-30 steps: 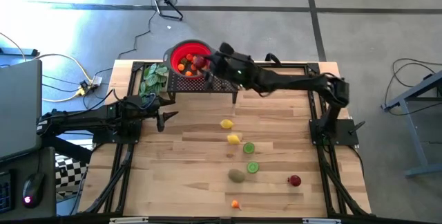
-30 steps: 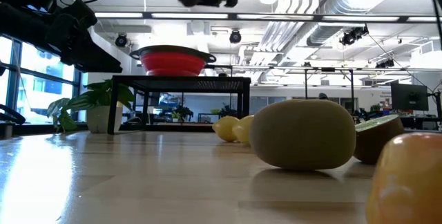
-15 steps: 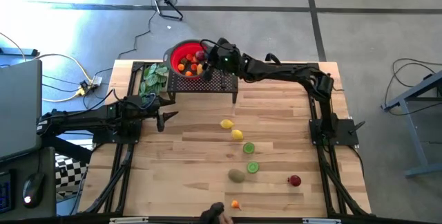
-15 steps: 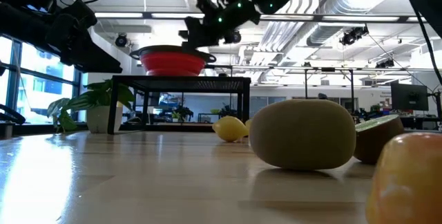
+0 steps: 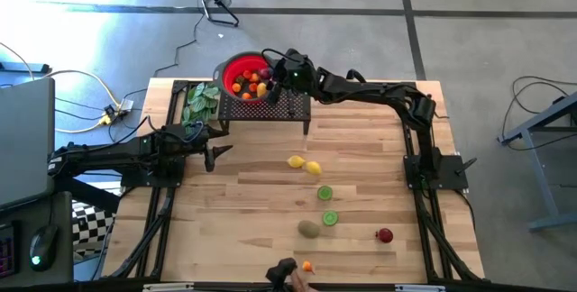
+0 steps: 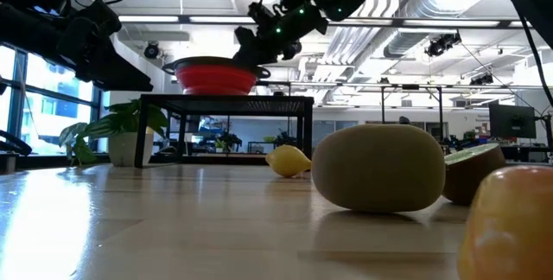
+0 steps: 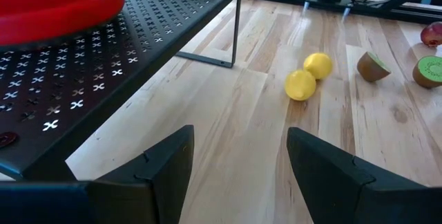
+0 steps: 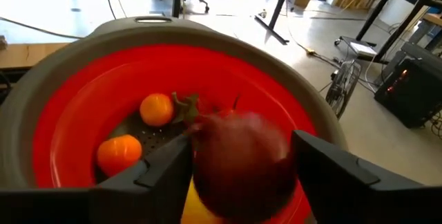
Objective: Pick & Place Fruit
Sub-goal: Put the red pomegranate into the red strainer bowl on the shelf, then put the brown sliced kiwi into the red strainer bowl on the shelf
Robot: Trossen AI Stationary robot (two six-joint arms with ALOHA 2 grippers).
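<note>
A red bowl (image 5: 236,67) stands on a black perforated stand (image 5: 290,107) at the table's far edge, with several fruits inside, among them two orange ones (image 8: 157,108). My right gripper (image 8: 242,158) hangs open over the bowl. A dark red fruit (image 8: 242,155) shows blurred between its fingers. On the table lie two lemons (image 5: 304,165), two kiwi halves (image 5: 326,205), a kiwi (image 5: 309,229), a red fruit (image 5: 385,235) and an orange piece (image 5: 307,266). My left gripper (image 7: 238,141) waits open at the table's left side, touching nothing. My right gripper reaches over the bowl's rim (image 8: 304,106) from the table's right, slanting slightly down. The dark red fruit sits between its two fingers (image 8: 162,165), above the bowl's inside. Whether the fingers touch the fruit, I cannot tell; it is blurred while they are sharp.
A green leafy plant stands in a pot left of the stand. The stand's legs (image 7: 237,27) rest on the wood near the lemons. A dark shape (image 5: 285,272) shows at the table's near edge beside the orange piece.
My right gripper has stretched out toward the table's far left and sunk down over the red bowl, carrying the dark red fruit. One lemon has rolled toward the far edge and now lies beside the other. The dark shape has come in at the near edge.
</note>
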